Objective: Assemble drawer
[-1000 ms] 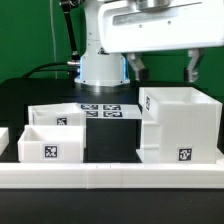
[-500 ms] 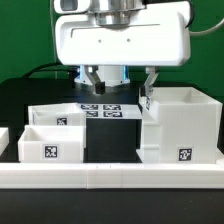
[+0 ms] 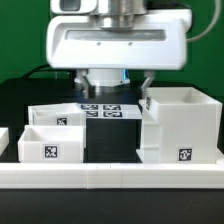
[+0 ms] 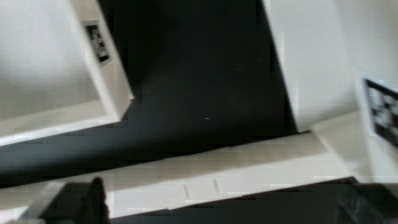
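Note:
The drawer's large open-sided box housing point(image 3: 181, 126) stands at the exterior view's right with a tag on its front. Two smaller white trays sit at the left, one behind point(image 3: 58, 115) and one in front point(image 3: 47, 146), each tagged. My gripper point(image 3: 113, 79) hangs above the black gap between trays and housing, fingers spread wide with nothing between them. In the wrist view a tray point(image 4: 45, 70) and the housing's wall point(image 4: 324, 60) flank the black mat. Two dark fingers show at the bottom edge.
A long low white rail point(image 3: 110, 177) runs along the front of the table and crosses the wrist view point(image 4: 214, 168). The marker board point(image 3: 108, 109) lies flat behind the gap. A further white part point(image 3: 3, 136) peeks in at the far left edge.
My gripper has swung from the upper right to above the middle gap and come closer to the camera. Trays and housing have not moved.

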Robot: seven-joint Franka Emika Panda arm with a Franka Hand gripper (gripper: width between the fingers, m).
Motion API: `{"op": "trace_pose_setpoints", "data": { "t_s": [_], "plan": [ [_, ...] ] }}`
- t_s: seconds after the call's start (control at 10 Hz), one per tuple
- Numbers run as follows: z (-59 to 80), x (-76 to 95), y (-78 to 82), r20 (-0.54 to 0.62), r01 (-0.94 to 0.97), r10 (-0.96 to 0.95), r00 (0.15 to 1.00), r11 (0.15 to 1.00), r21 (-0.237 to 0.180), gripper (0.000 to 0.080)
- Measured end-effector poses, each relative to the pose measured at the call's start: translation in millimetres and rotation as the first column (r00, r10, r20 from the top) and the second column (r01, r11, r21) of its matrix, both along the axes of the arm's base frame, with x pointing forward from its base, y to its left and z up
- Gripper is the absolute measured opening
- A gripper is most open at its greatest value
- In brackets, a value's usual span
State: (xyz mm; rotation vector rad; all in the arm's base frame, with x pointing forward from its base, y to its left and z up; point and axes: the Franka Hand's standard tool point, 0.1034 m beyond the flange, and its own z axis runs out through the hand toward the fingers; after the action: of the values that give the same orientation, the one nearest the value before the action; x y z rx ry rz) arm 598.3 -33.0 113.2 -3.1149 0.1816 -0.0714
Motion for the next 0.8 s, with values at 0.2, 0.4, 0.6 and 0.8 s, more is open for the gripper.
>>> {"op": "trace_pose_setpoints", "data": {
  "t_s": [0.2,0.4,0.6,0.8],
  "plan": [
    [-3.3,-3.5,-19.0,0.0,-0.081,0.081,0.997,0.997,-0.012,0.0649],
    [-13.2,-9.2,-38.8,-0.014,-0.051,0.051,0.999,0.999,-0.004,0.0649],
    [-13.3,-9.0,-36.5,-0.014,-0.055,0.055,0.998,0.998,-0.005,0.0649],
    [-15.6,-11.4,-40.5,-0.011,-0.084,0.084,0.996,0.996,-0.006,0.0649]
  ]
}}
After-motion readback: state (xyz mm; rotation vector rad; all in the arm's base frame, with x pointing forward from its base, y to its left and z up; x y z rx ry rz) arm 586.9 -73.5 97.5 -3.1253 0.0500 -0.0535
